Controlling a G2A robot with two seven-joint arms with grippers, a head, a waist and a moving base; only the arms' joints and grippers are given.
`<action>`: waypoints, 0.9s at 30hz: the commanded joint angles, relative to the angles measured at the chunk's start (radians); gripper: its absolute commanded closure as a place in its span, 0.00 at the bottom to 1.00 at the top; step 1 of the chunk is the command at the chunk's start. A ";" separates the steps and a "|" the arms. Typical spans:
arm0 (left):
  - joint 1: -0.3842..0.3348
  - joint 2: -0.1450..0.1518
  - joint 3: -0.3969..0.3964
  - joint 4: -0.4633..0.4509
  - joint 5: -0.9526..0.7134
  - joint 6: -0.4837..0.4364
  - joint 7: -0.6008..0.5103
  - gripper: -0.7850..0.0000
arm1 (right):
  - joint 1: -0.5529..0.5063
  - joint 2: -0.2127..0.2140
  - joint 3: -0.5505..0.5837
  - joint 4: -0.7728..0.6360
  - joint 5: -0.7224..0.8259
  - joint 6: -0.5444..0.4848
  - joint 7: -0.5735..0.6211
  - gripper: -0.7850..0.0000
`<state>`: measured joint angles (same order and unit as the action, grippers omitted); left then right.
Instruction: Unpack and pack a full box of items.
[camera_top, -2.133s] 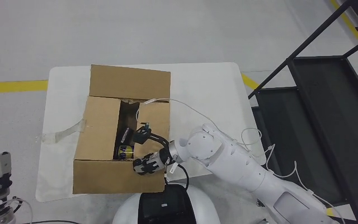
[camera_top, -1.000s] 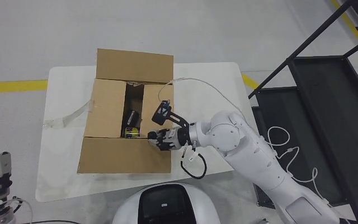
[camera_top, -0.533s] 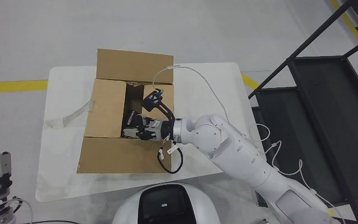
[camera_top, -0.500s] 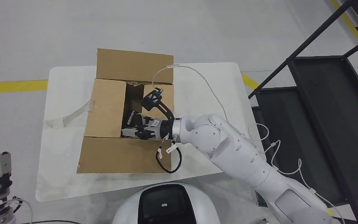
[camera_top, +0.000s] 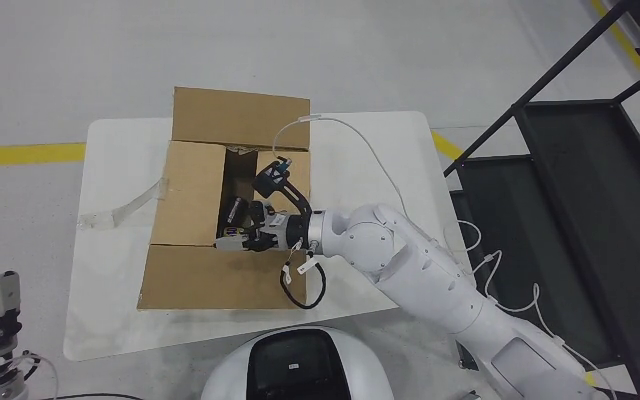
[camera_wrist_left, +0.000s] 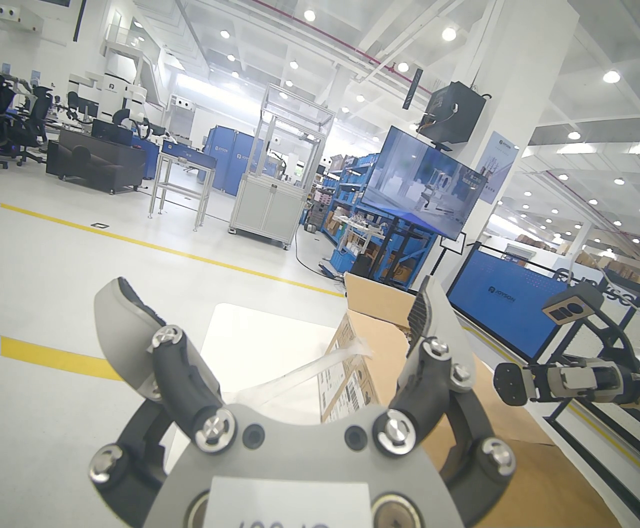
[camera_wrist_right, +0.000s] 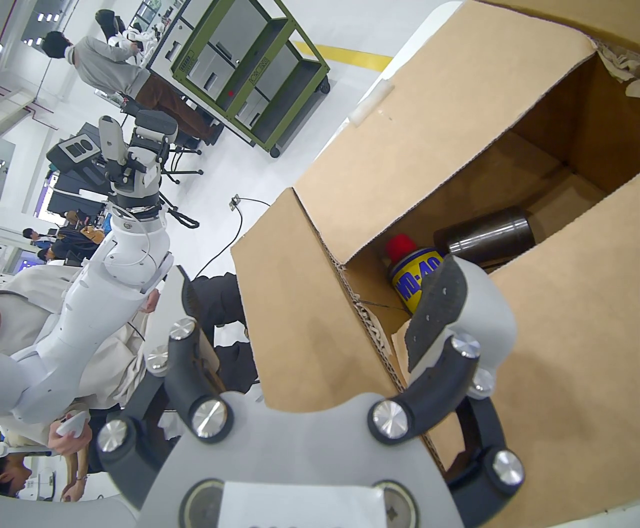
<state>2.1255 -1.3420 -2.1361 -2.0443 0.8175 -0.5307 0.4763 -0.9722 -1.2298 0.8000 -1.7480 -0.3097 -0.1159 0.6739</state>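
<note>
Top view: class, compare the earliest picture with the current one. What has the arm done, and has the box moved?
The right gripper left the near flap of the box, drew back to the right, then reached over the opening above the spray can. The box slid away from the robot. The gripper is open and holds nothing. The table stayed put.

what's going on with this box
The right gripper, open, is at the gap between the flaps of a cardboard box on the white table. A spray can and a dark metal cylinder sit inside, not yet gripped. The left gripper is open, holding nothing.
</note>
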 joint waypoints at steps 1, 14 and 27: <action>0.000 0.000 0.000 0.000 0.000 0.000 0.000 0.00 | -0.012 -0.003 0.010 -0.001 0.048 -0.009 -0.038 0.00; 0.000 0.000 0.000 0.000 0.000 0.000 0.000 0.00 | 0.288 -0.139 -0.142 0.403 0.487 0.004 -0.060 0.00; 0.000 0.000 0.000 0.000 0.000 0.000 0.000 0.00 | 0.424 -0.259 -0.249 0.709 0.560 0.035 -0.071 0.11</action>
<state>2.1255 -1.3420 -2.1361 -2.0443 0.8175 -0.5307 0.4763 -0.5456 -1.4880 0.5478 -1.0415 0.2516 -0.0783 0.5997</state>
